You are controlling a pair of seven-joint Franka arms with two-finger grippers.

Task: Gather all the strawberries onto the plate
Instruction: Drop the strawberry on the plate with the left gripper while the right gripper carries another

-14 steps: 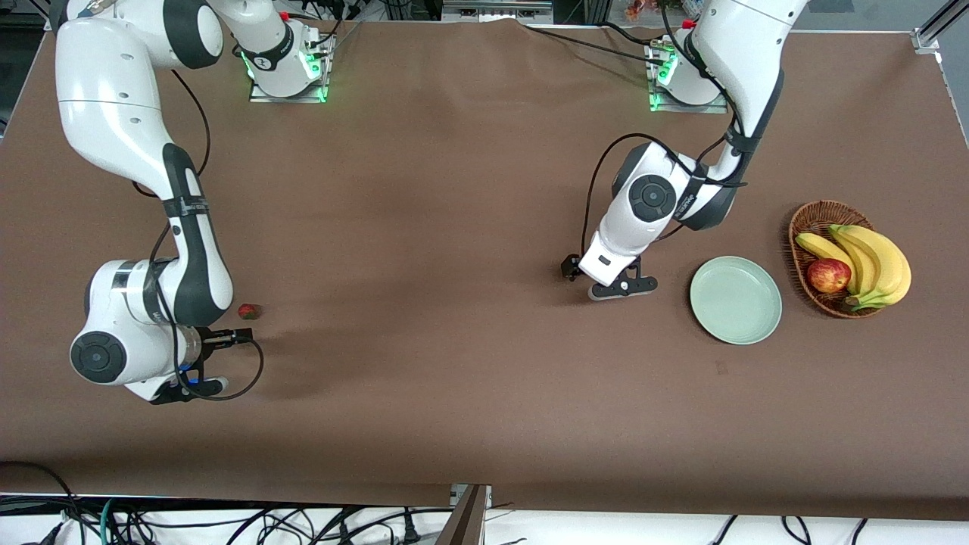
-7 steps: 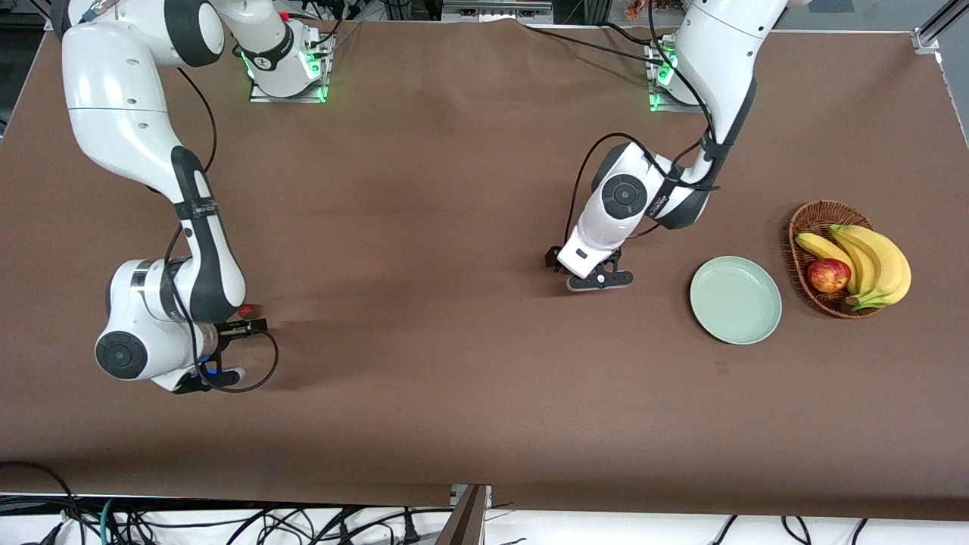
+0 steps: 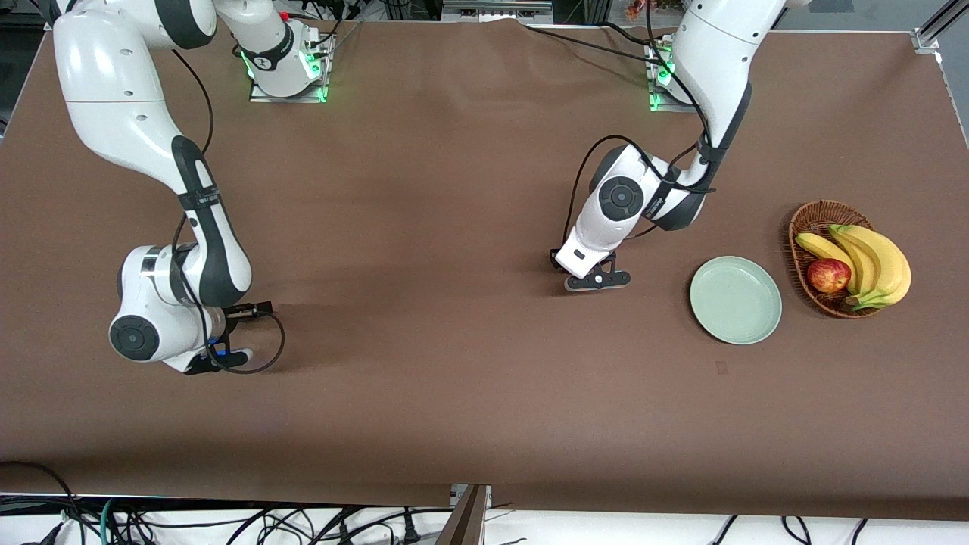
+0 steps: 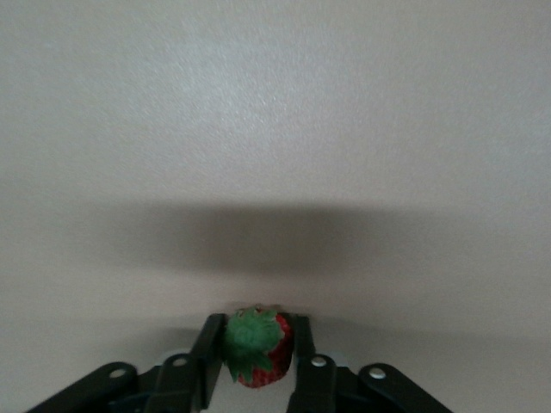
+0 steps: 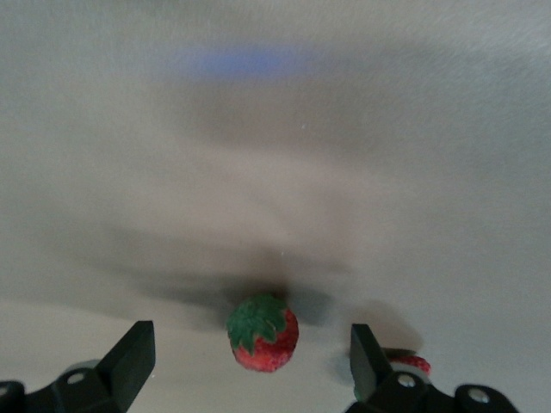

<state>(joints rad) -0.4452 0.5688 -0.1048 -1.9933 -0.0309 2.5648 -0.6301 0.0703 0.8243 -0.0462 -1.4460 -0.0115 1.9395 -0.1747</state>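
Front view, left gripper (image 3: 598, 281): low on the surface, beside the plate (image 3: 735, 300) toward the right arm's end; shifted slightly that way in the last second.
Front view, right gripper (image 3: 227, 356): far from the plate, at the right arm's end; moved in over the spot where a berry lay a second ago, berry now hidden under the wrist.
Front view, plate: bare, no berries in it; basket (image 3: 817, 219) with bananas (image 3: 878, 261) and apple (image 3: 828, 275) just beside it.
Left wrist view: jaws just brought together, clamped on a strawberry (image 4: 256, 357), leafy top up.
Right wrist view: jaws wide apart, second strawberry (image 5: 263, 334) between them, untouched; sliver of a third berry (image 5: 413, 362) by one finger.
Meaning: first berry secured, probably ready to lift and carry to the plate; second grasp likely next.
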